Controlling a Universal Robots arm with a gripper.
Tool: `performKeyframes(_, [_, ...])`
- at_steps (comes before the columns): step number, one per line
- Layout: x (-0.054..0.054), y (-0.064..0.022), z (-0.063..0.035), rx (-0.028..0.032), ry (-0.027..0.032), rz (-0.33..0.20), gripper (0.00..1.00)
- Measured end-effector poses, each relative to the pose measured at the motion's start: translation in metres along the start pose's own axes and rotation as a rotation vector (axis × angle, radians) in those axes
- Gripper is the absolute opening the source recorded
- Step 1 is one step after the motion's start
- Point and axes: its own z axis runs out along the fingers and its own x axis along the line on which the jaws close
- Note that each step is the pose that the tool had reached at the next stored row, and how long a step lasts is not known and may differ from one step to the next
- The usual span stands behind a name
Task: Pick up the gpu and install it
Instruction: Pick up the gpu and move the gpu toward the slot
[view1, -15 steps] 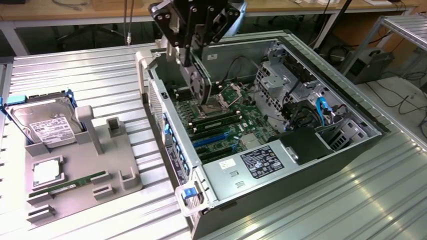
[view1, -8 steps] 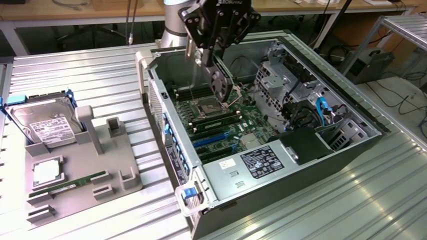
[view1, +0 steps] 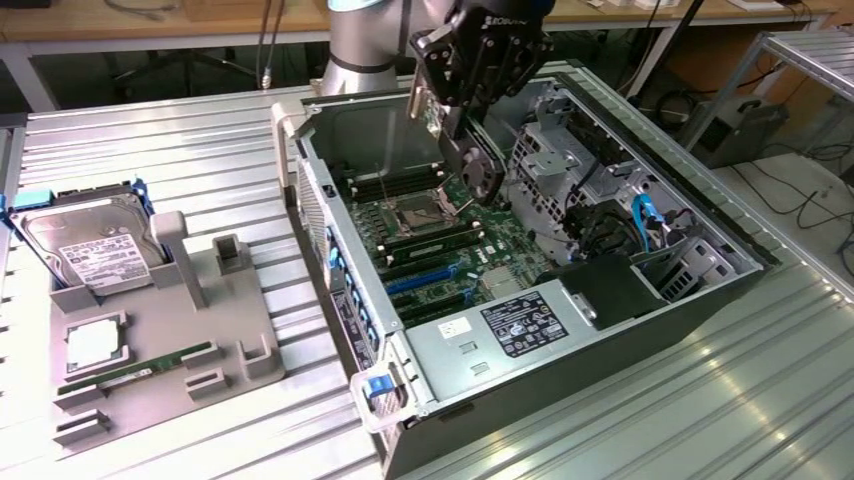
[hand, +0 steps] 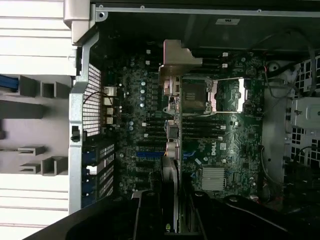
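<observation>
The gpu (hand: 177, 60) has a dull silver metal bracket. The case (view1: 304, 150) is matt grey sheet metal. The table (view1: 160, 150) is shiny ribbed metal. The tray (view1: 247, 300), at nine o'clock, is matt grey plastic.

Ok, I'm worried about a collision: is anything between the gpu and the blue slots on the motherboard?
Nothing visible stands in the way. The gripper holds the gpu edge-on above the open case, and the blue slots on the motherboard below it lie uncovered.

Glare on the metal table (view1: 747, 400); computer case (view1: 601, 385) interior dim.
</observation>
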Motion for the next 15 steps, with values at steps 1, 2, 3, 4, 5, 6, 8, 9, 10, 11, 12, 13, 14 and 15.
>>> performKeyframes(1, [-0.002,-0.0003,0.0017,-0.0001,0.0000,0.000,0.26])
performKeyframes(2, [-0.003,-0.0007,0.0034,0.0000,0.0000,0.000,0.26])
performKeyframes(3, [-0.007,-0.0015,0.0067,-0.0001,-0.0001,0.000,0.26])
performKeyframes(4, [-0.009,-0.0020,0.0088,0.0000,0.0000,0.000,0.26])
performKeyframes(5, [-0.011,-0.0026,0.0107,0.0001,0.0000,0.000,0.26])
performKeyframes(6, [-0.013,-0.0032,0.0126,0.0001,0.0000,0.000,0.26])
performKeyframes(8, [-0.018,-0.0045,0.0163,0.0000,-0.0001,0.000,0.26])
performKeyframes(9, [-0.021,-0.0053,0.0182,0.0000,0.0000,0.000,0.26])
performKeyframes(10, [-0.024,-0.0058,0.0199,-0.0001,-0.0001,0.000,0.26])
performKeyframes(11, [-0.025,-0.0060,0.0213,0.0000,-0.0001,0.000,0.26])
performKeyframes(12, [-0.026,-0.0060,0.0214,0.0000,0.0001,0.000,0.26])
performKeyframes(13, [-0.026,-0.0060,0.0214,0.0000,0.0004,0.000,0.26])
performKeyframes(14, [-0.026,-0.0060,0.0214,0.0000,0.0004,0.000,0.26])
performKeyframes(15, [-0.026,-0.0060,0.0214,-0.0001,0.0004,0.000,0.26])
